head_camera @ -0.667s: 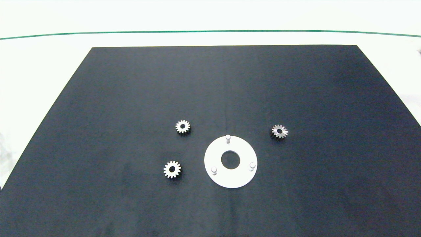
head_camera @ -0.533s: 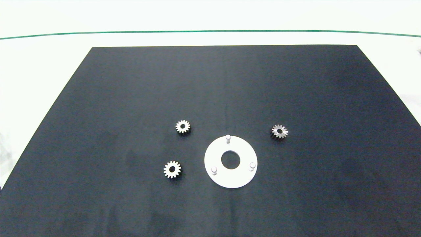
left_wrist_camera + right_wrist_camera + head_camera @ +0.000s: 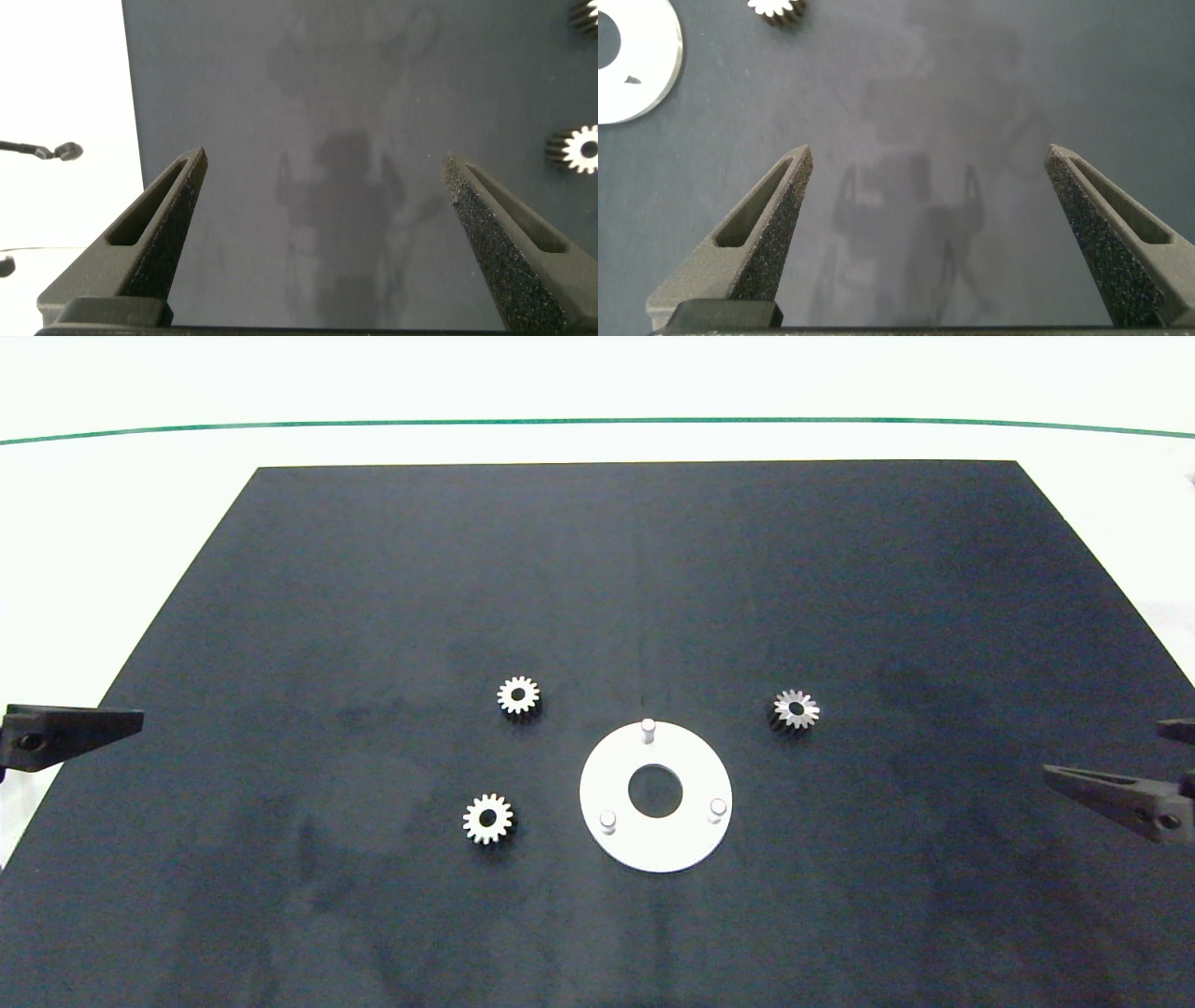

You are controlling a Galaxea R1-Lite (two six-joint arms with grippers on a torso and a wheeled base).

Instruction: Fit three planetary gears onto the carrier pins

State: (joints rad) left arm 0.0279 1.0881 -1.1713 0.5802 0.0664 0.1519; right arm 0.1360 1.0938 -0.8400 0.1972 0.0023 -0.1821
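Note:
Three planetary gears lie flat on the black mat: one (image 3: 518, 695) beyond and left of the disc, one (image 3: 487, 819) to its left, one (image 3: 794, 709) to its right. The white disc (image 3: 686, 840) bears three bare carrier pins (image 3: 648, 728) (image 3: 608, 820) (image 3: 717, 808). My left gripper (image 3: 325, 159) hangs open over the mat's left edge, far from the gears; one of its fingers (image 3: 75, 728) shows in the head view. My right gripper (image 3: 929, 149) is open over the mat's right side, its finger (image 3: 1111, 791) well right of the right gear (image 3: 777, 9). Neither holds anything.
The black mat (image 3: 635, 569) covers most of the white table (image 3: 112, 504). A green line (image 3: 597, 423) runs along the table's far side. In the left wrist view, two gears (image 3: 584, 147) (image 3: 587, 14) show at the edge, and thin cables lie on the white table.
Both grippers have come into the head view, the left from the left edge, the right from the right edge. The gears and the disc have not moved.

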